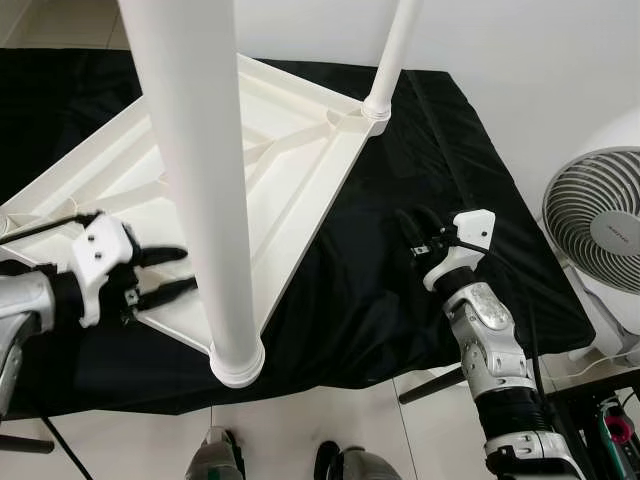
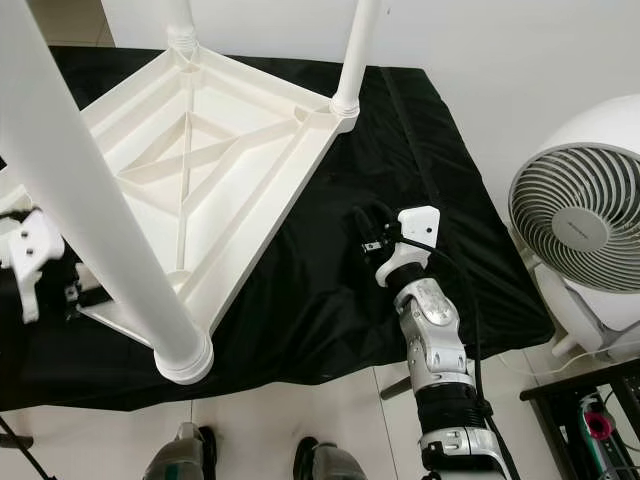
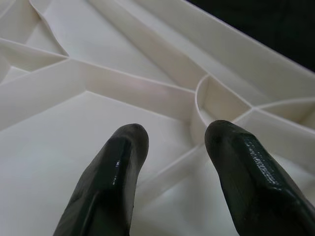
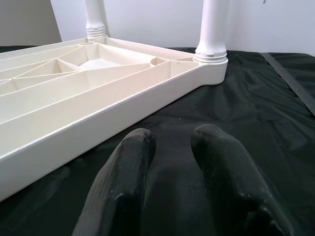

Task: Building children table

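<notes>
- The white kids' tabletop (image 2: 230, 150) is lying upside down on a black cloth (image 2: 400, 150), ribbed underside facing up. Its near corner sits almost at the cloth's front edge.
- I count three white legs standing up from its corners: a near leg (image 1: 200, 180) right in front of the head camera, a far right leg (image 2: 355, 55), and a far left leg (image 2: 180, 25).
- The left gripper (image 1: 165, 275) is at the tabletop's near left edge, just beside the near leg. Its two fingers (image 3: 115, 172) are spread a moderate way apart over the ribs, holding nothing.
- The right gripper (image 2: 365, 232) is over bare cloth to the right of the tabletop, well clear of its rim, with plenty of open cloth around it. Its fingers (image 4: 128, 182) have a narrow gap and are empty.
- One white fan (image 2: 580, 225) stands on the floor off the cloth's right edge.
</notes>
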Robot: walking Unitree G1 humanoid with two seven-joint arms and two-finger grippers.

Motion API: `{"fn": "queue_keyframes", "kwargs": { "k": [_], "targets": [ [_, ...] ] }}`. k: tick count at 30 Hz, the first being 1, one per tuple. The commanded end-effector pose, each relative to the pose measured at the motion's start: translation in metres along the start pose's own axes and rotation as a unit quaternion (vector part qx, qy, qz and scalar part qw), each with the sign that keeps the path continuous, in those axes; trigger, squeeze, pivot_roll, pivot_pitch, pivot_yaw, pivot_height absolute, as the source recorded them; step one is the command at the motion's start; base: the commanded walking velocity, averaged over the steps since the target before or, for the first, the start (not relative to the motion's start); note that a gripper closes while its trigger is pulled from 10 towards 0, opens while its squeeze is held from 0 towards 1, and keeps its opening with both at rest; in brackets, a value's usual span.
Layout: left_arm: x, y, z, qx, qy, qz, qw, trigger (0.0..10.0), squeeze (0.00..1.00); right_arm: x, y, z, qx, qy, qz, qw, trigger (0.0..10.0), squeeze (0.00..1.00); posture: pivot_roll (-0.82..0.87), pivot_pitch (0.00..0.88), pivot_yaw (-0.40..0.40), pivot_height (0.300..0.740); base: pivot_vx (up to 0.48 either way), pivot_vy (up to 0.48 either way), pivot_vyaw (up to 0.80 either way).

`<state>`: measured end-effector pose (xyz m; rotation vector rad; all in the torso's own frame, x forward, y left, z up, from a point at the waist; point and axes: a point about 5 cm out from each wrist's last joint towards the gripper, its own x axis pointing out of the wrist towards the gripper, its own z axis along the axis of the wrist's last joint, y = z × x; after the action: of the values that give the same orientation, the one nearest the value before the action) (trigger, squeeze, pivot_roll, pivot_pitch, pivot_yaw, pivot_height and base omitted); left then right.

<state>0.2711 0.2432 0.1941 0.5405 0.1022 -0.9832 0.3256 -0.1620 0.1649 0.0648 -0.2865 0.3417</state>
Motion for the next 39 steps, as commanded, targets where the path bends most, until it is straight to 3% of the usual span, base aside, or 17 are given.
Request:
{"fn": "queue_keyframes", "kwargs": {
  "k": [1, 5, 15, 23, 33, 39],
  "targets": [
    [-0.001, -0.004, -0.006, 0.011, 0.023, -0.024, 0.999, 10.0, 0.0, -0.005, -0.007, -0.003, 0.001, 0.007, -0.012, 1.0, 10.0, 0.0, 0.19, 0.171, -0.083, 0.74, 0.0, 0.0, 0.0],
    [0.001, -0.003, -0.01, 0.032, 0.038, -0.022, 0.999, 10.0, 0.0, -0.004, -0.008, -0.002, -0.002, 0.005, -0.013, 1.0, 10.0, 0.0, 0.18, 0.164, -0.083, 0.74, 0.0, 0.0, 0.0],
    [0.006, -0.004, -0.014, 0.035, 0.051, -0.04, 0.997, 10.0, 0.0, -0.004, -0.008, -0.001, -0.004, 0.004, -0.013, 1.0, 10.0, 0.0, 0.18, 0.155, -0.078, 0.74, 0.0, 0.0, 0.0],
    [0.031, -0.008, -0.019, 0.098, 0.086, -0.088, 0.988, 10.0, 0.0, -0.008, -0.009, 0.0, -0.009, 0.003, -0.022, 1.0, 10.0, 0.0, 0.15, 0.144, -0.056, 0.74, 0.0, 0.0, 0.0],
    [0.045, -0.004, -0.018, 0.145, 0.101, -0.124, 0.976, 10.0, 0.0, -0.011, -0.01, 0.0, -0.01, 0.0, -0.034, 0.999, 10.0, 0.0, 0.13, 0.131, -0.029, 0.74, 0.0, 0.0, 0.0],
    [0.051, -0.002, -0.018, 0.15, 0.105, -0.144, 0.973, 10.0, 0.0, -0.013, -0.011, 0.0, -0.012, -0.002, -0.04, 0.999, 10.0, 0.0, 0.13, 0.127, -0.018, 0.74, 0.0, 0.0, 0.0]
  ]
}}
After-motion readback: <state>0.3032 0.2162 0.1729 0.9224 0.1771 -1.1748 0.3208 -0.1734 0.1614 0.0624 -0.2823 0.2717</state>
